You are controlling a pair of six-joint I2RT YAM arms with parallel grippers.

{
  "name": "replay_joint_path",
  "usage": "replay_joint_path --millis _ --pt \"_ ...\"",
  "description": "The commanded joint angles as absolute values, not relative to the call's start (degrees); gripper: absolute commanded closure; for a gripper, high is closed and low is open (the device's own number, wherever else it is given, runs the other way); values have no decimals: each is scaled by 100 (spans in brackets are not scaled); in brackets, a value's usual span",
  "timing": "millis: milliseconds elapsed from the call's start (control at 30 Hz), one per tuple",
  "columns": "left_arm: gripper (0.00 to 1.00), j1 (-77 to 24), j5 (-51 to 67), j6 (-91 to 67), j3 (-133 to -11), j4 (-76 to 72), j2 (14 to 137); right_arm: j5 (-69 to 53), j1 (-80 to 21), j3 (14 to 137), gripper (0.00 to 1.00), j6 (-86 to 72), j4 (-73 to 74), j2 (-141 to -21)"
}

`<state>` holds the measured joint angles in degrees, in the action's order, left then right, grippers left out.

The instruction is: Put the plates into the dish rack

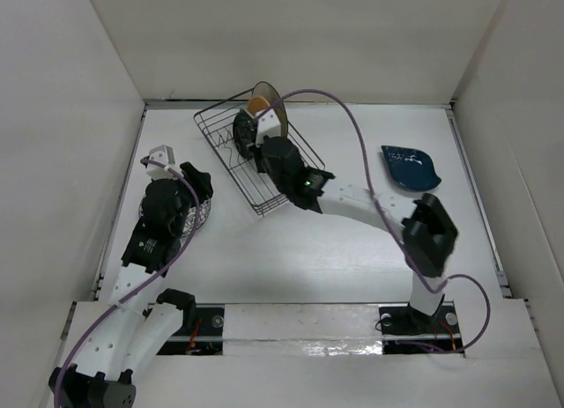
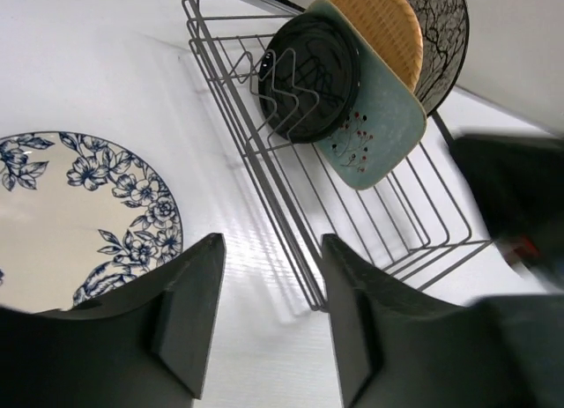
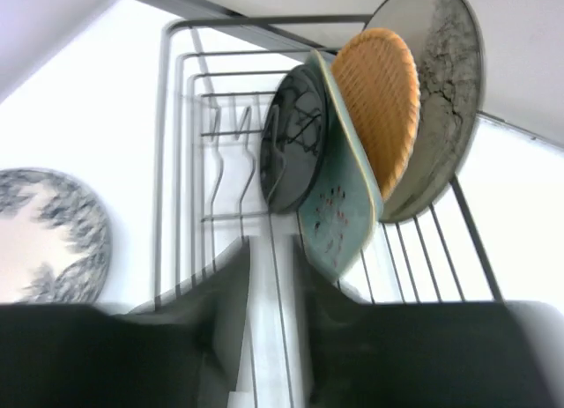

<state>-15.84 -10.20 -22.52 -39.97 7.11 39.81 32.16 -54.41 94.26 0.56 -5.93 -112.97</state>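
Grey metal wire dish rack [image 1: 227,148] sits on white worktop [image 1: 308,249], far-centre, set at an angle to worktop edges. Four plates are loaded, on edge, packed together at the far end of the rack. Order from far end inward: beige round plate w/ grey floral print [image 3: 445,82], orange wood-look round plate [image 3: 379,100], mint rounded-rectangular speckled plate [image 2: 374,135], black round plate [image 2: 308,77]. Each leans on its neighbour. Black plate is nearest the upright wire prongs [image 2: 280,104]; the prong row on the near side of it carries nothing. Two plates are not loaded. Dark-blue leaf-shaped plate [image 1: 410,167] lies flat on the worktop, right of the rack and well apart from it. White-and-blue floral round plate [image 2: 79,214] lies flat on the worktop, left of the rack, near it but not touching. Left end effector [image 2: 269,324]: jaws about half open, nothing between them, above the worktop strip between floral plate and rack; plate rim is just beside the left finger. Right end effector [image 3: 273,320]: over the rack interior per overhead view, jaws parted by a narrow gap, nothing gripped; wrist view is blurred, only rack wires show through the gap.
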Motion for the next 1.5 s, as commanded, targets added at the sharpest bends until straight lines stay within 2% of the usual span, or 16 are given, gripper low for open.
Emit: replay_joint_path --millis 0,33,200,233,267,300,333,400,467,500,533,600,800,967,1167,1467 --pt "57 -1503 -1143 -2882 -4210 562 4279 2418 -5520 7984 91 -965 -1493 -10083" --pt "60 -1364 -960 -2996 -4149 484 4385 2321 -5520 7728 100 -1045 -1477 -9881" --pt "78 -450 359 -4083 -3411 -420 5158 1750 -5520 6533 100 -1458 -1362 -8984" --pt "79 -283 439 -4217 -3314 -631 5246 1584 -5520 6443 100 -1494 -1362 -8922" --pt "79 67 396 -4314 -3139 -668 5325 1512 -5520 6373 96 -1512 -1310 -8860" --pt "77 471 396 -4472 -2964 -598 5283 1433 -5572 6268 90 -1538 -1205 -8720" --pt "75 475 422 -4500 -2962 -502 5282 1407 -5572 6197 90 -1538 -1195 -8640" --pt "66 1053 413 -4491 -2734 -256 4958 1258 -5572 6013 77 -1599 -1239 -8491" --pt "60 1378 255 -4404 -2559 252 4468 977 -5572 5836 72 -1626 -1301 -8350" --pt "52 1658 194 -4351 -2532 429 4291 897 -5572 5784 71 -1652 -1336 -8324" --pt "49 1661 54 -4420 -2523 857 4167 801 -5572 5748 71 -1652 -1388 -8323" --pt "38 1757 -132 -4500 -2619 1046 3938 721 -5572 5739 71 -1644 -1389 -8323" --pt "27 1758 -106 -5026 -2751 1871 4859 545 -5511 5634 69 -1617 -1274 -8165" --pt "26 1810 -413 -5387 -2716 2188 5141 281 -5353 5616 69 -1714 -1248 -8182" --pt "29 1872 -422 -5590 -2409 1838 5229 114 -5239 5651 69 -1758 -1230 -8314" --pt "47 2205 -35 -5845 -1925 555 5845 44 -5071 5686 69 -1819 -1169 -8464"
